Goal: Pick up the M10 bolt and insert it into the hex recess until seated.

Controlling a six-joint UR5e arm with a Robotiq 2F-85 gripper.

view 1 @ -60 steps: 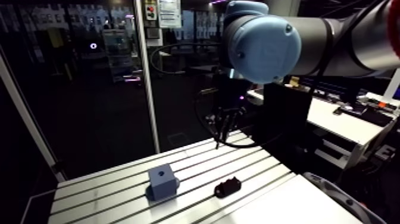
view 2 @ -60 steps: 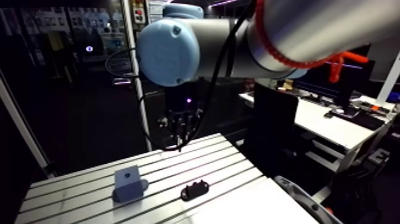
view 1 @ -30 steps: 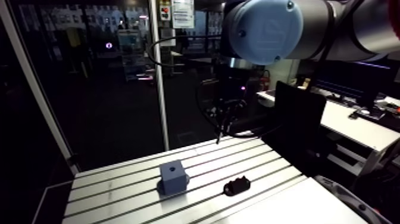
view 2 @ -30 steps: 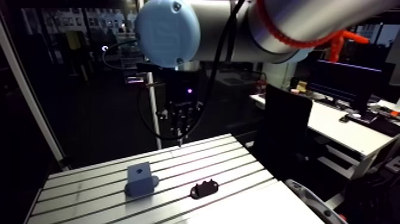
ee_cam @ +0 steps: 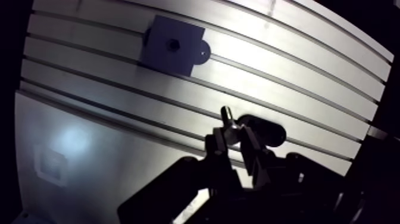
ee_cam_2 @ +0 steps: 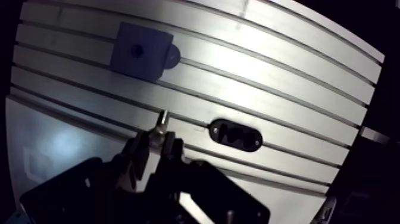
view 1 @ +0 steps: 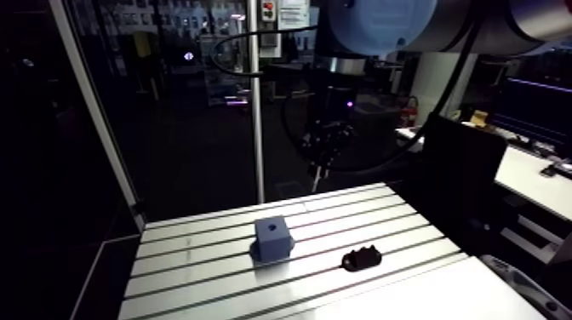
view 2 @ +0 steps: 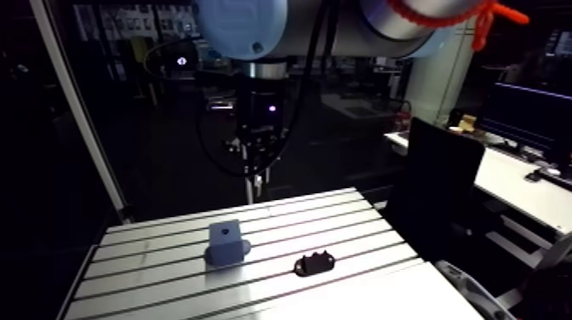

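The tool [ee_cam_2: 156, 144] grips the bolt [ee_cam_2: 161, 123] above the grooved bench [ee_cam_2: 268, 77], the blue block [ee_cam_2: 140, 52] ahead and the black piece [ee_cam_2: 236, 134] beside.

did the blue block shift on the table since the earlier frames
No. The blue block lies as before beside the black part on the table; only the camera moved.

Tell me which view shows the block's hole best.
The wrist view: it looks down on the block, so the hole shows as a dark spot in the middle of its top face. The arm view shows the block small and at a slant, with the hole only a tiny dot.
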